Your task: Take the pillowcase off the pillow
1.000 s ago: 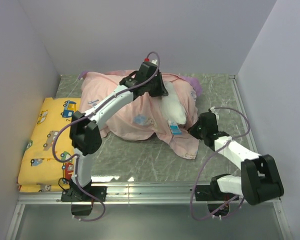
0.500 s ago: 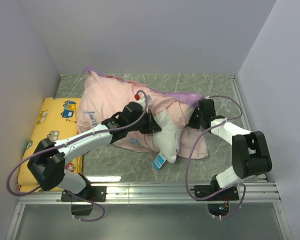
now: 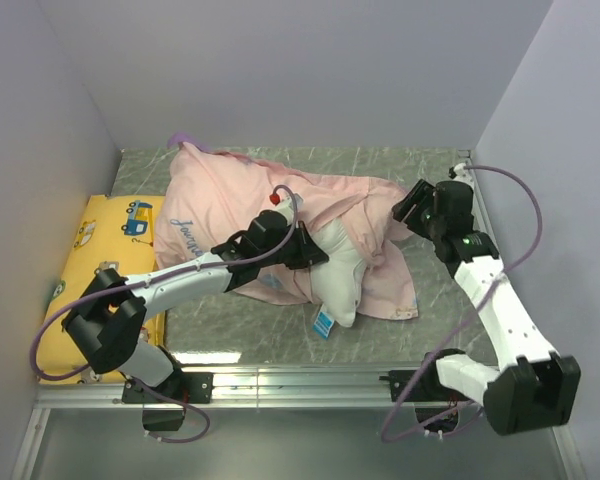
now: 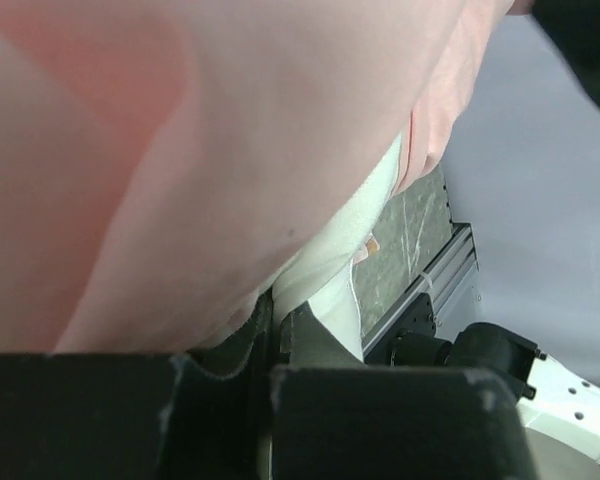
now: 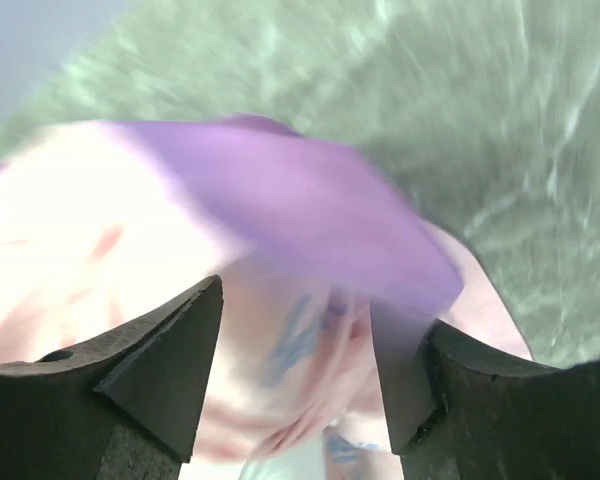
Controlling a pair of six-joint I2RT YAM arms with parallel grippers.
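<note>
Top external: limp, light pillowcase (image 3: 230,200) lies mid-frame, squashy pillow (image 3: 342,275) poking out lower centre. Left pincer (image 3: 318,250) clenches the pillow; right pincer (image 3: 410,207) gapes empty beside the loose hem, likeliest hold.

Soft, even overhead light filled the top view, with glare on the counter (image 3: 208,357) near its front. Both wrist views showed the pillowcase (image 5: 280,190) blurred, close to the lens.

Nothing reads clearly — blue cursive lettering (image 3: 183,235) on the pillowcase (image 3: 230,190), well left of the jaws of the left gripper (image 3: 315,252), is illegible (so is the tag (image 3: 323,322) on the pillow (image 3: 342,275), just below them).
</note>
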